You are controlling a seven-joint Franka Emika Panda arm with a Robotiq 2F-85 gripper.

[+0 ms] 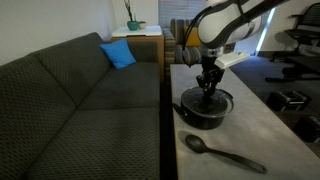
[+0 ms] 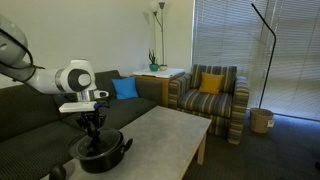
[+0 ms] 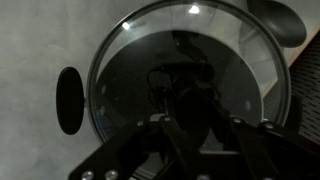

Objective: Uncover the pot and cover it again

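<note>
The black pot (image 1: 205,110) (image 2: 103,153) stands on the pale table, and its glass lid (image 3: 190,60) is held just above it. My gripper (image 1: 207,88) (image 2: 93,128) (image 3: 185,110) comes straight down onto the middle of the lid, shut on the dark knob (image 3: 183,95). In the wrist view the lid fills most of the picture, and one black side handle (image 3: 68,100) of the pot sticks out at the left. The dark fingers hide the knob's base.
A long black spoon (image 1: 222,153) lies on the table (image 1: 250,125) in front of the pot. A dark grey sofa (image 1: 80,90) with a blue cushion (image 1: 118,54) runs along one side. A striped armchair (image 2: 208,95) stands beyond the table's far end.
</note>
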